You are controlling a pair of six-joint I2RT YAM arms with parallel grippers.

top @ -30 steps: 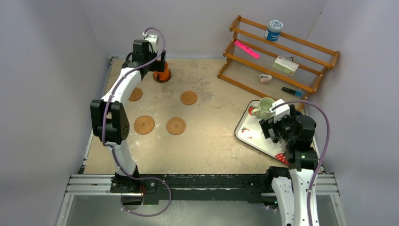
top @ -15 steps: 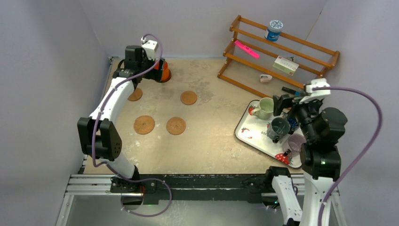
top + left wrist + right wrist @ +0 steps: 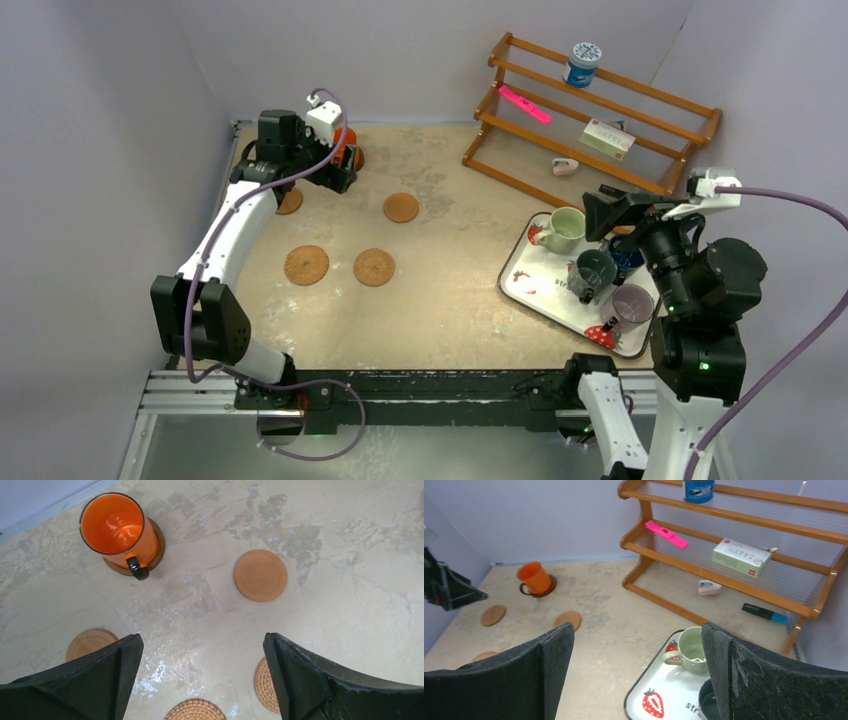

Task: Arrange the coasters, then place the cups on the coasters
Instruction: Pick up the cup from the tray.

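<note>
Fingers [image 3: 100, 680] spread on both grippers, empty. Left gripper [image 3: 201, 640] just released and pulled back, leaving orange cup [image 3: 117, 527] on dark coaster [image 3: 159, 545], far left of tray [image 3: 528, 275]. Right gripper [image 3: 638, 627] lifted above tray. Four coasters [image 3: 260, 575] bare; remaining cups [image 3: 565, 228] on tray.

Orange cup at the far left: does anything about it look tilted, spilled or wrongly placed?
Nothing stands out. The orange cup stands upright and empty on the dark coaster, with no spill around it.
</note>
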